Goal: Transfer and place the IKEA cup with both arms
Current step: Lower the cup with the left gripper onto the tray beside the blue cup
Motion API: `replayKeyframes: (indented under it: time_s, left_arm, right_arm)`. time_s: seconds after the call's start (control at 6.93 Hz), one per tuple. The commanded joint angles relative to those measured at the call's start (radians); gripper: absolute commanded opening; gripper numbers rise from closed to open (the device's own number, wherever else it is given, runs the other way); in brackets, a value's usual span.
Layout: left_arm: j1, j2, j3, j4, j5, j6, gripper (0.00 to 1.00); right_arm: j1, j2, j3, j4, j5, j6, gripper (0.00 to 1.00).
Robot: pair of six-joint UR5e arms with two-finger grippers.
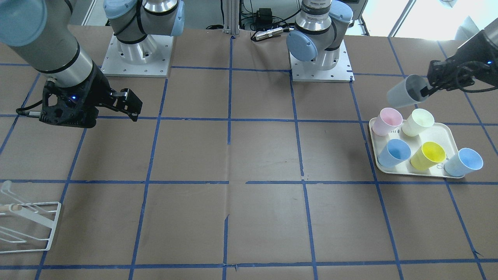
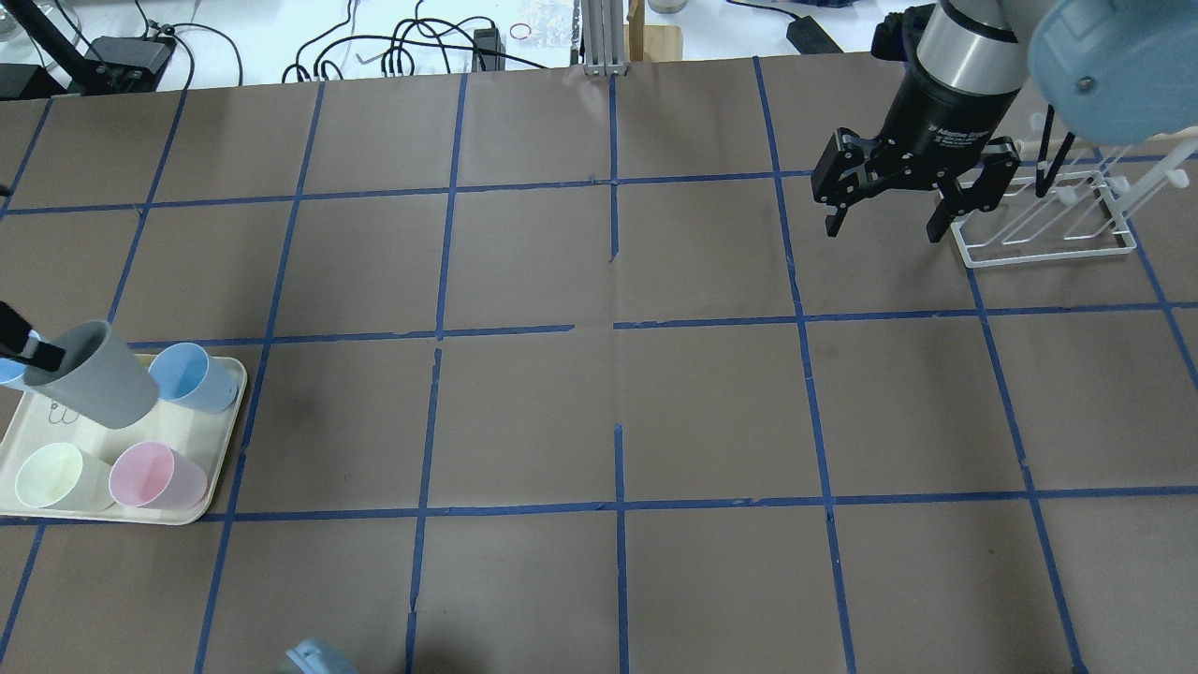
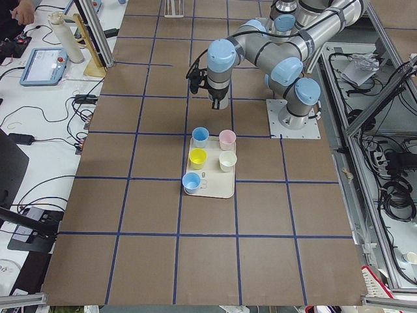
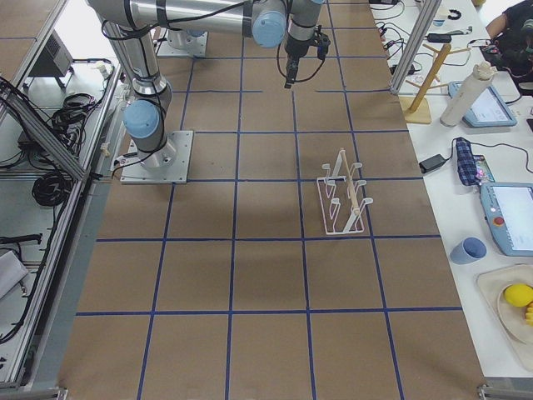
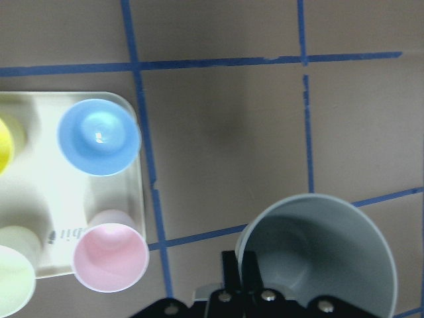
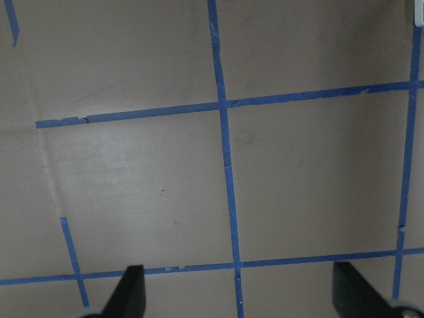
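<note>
At the left end of the table, in the air just beside the tray (image 1: 448, 134), the left gripper (image 1: 425, 91) is clenching the rim of the grey cup (image 1: 402, 95). One finger is sitting inside the mouth, and the other seems to be pressing on the wall from outside. The cup is hanging free and touching nothing else. It is tilted: its mouth is facing back toward the left gripper, and its closed bottom is pointing down and toward the middle of the table. The other coloured cups (image 1: 428, 155) are standing upright on the tray below it.

On the opposite side, the right gripper (image 2: 883, 231) is hovering with its jaws spread wide and holding nothing, near the white wire rack (image 2: 1048, 234). It is well apart from the cup, with most of the table lying between them.

The left arm is therefore the only one near the cup. The cup's long axis is running roughly toward the right arm's side, bottom first. For a handover, the right jaws will probably need to close across the lower wall, while the left fingers are occupying the rim. The cup looks light and smooth, so a thin pinch may slip.
</note>
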Motion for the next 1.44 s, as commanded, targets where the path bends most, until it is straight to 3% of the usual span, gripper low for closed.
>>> replayKeyframes:
  time_s: [0.0,0.14,0.43,0.72,1.01,1.3]
  left_arm:
    - [0.249,-0.027,0.003,0.118,0.004,0.318,0.0]
    - [0.308,-0.066,0.006,0.201,-0.007,0.432,0.0]
    - [0.382,-0.193,0.006,0.264,-0.037,0.476,0.0]
    - [0.386,-0.302,0.007,0.341,-0.067,0.48,0.0]
    - [0.385,-0.347,-0.003,0.371,-0.102,0.482,0.0]
    - [0.385,-0.404,-0.017,0.491,-0.111,0.489,0.0]
  right_arm:
    - [0.007,0.005,0.003,-0.04,-0.017,0.0,1.0]
    - [0.007,0.01,0.003,-0.071,-0.025,-0.01,1.0]
    - [-0.002,-0.001,-0.004,-0.069,-0.027,-0.015,1.0]
    - [0.004,-0.002,-0.009,-0.06,-0.024,-0.015,1.0]
    - [0.002,-0.015,-0.004,-0.056,-0.025,-0.015,1.0]
    - [0.002,-0.015,-0.006,-0.059,-0.021,-0.015,1.0]
